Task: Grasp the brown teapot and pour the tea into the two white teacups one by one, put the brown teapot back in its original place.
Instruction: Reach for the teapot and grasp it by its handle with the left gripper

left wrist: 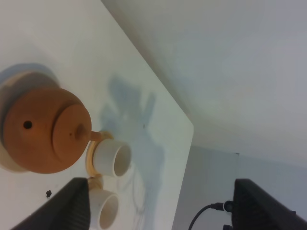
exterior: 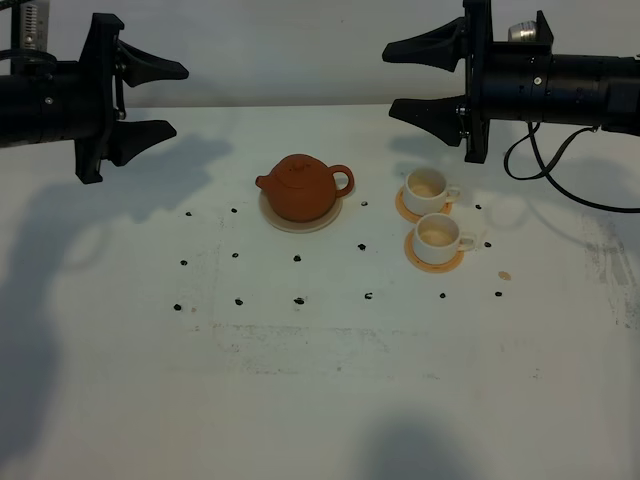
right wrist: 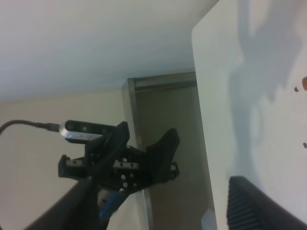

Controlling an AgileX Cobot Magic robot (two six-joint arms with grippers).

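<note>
On the white table (exterior: 320, 400), more than a dozen small black marks (exterior: 299, 300) lie scattered, nearest of all. Beyond them, right of centre, stand two cups. The near white teacup (exterior: 437, 234) sits on an orange coaster (exterior: 436, 263), and the far white teacup (exterior: 427, 185), just behind it, sits on a second coaster (exterior: 404, 208). Left of the cups and apart from them, the one brown teapot (exterior: 300, 187) sits upright on its beige saucer (exterior: 300, 222), lid on. Farthest back hang two grippers. The left gripper (exterior: 180, 100) is at far left and the right gripper (exterior: 389, 79) at far right, both with jaws spread and empty.
</note>
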